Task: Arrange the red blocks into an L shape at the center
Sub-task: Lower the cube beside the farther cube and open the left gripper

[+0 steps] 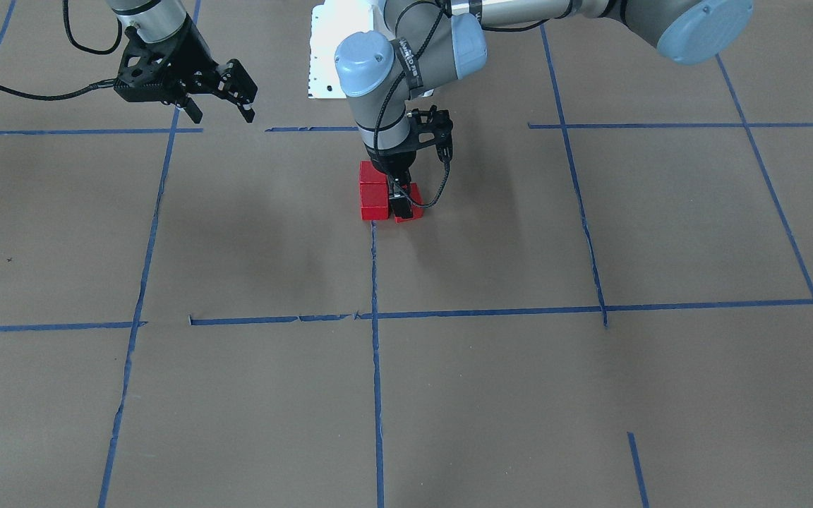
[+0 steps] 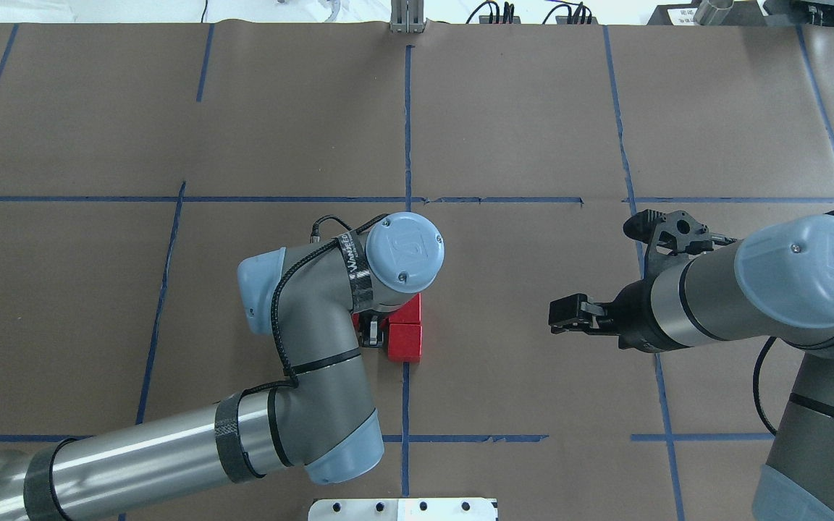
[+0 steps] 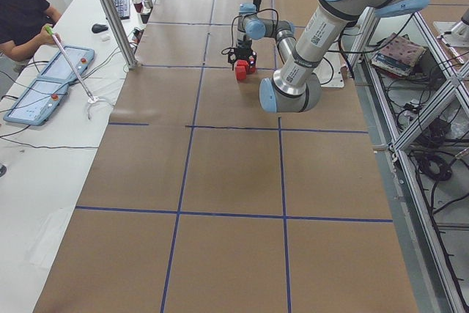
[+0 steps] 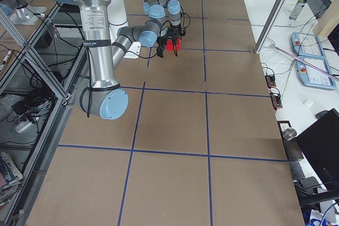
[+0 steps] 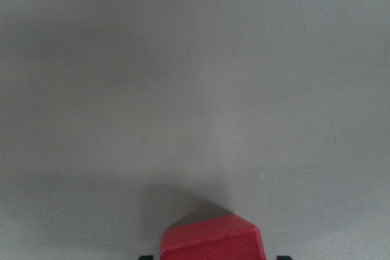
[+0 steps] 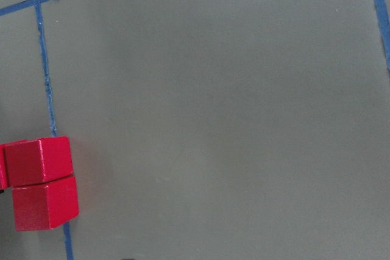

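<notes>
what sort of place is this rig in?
Probably a robotics lab: a table marked with a blue tape grid, an operator at a side bench with control pendants, and aluminium framing full of cables.

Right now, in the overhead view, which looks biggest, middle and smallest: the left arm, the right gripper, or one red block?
1. left arm, helped by being nearer the camera
2. right gripper
3. red block

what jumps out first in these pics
Three bright red blocks sit clustered at the centre of the brown table. The left gripper reaches straight down onto one of them, while the right gripper hangs open off to the side, above the surface.
</notes>
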Tool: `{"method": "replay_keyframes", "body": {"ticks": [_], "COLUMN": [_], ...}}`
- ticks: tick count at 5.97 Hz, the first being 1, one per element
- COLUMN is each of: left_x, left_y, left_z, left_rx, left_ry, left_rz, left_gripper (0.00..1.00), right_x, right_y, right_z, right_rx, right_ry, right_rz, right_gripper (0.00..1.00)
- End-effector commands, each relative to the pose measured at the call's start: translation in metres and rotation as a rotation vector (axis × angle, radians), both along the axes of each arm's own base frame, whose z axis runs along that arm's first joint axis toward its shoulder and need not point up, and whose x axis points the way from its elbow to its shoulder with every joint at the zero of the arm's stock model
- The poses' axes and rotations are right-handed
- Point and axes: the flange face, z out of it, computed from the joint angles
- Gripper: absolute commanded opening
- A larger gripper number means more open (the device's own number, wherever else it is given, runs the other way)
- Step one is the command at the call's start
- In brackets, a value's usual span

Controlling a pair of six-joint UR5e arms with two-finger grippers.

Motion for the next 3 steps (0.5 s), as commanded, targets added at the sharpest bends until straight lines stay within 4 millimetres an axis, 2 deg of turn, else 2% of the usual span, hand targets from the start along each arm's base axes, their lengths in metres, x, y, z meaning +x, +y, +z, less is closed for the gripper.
{"method": "replay_keyframes", "body": {"ticks": [1, 2, 3], "left_x": [-0.001, -0.004, -0.016], "left_y": [0.001, 0.002, 0.006], "left_z": [-0.009, -0.011, -0.013], "left_rx": [0.008, 0.015, 0.031], "left_ry": [0.022, 0.027, 0.043], "left_rz": [0.004, 0.010, 0.016], "left_gripper": [1.00, 1.00, 1.00], "right_x": [0.000, 0.000, 0.001], "right_y": [0.000, 0.000, 0.000], "right_z": [-0.001, -0.001, -0.003], "right_rx": [0.000, 0.001, 0.003], "right_ry": [-0.001, -0.003, -0.007], "right_rz": [-0.001, -0.001, 0.001], "right_gripper": [1.00, 1.00, 1.00]}}
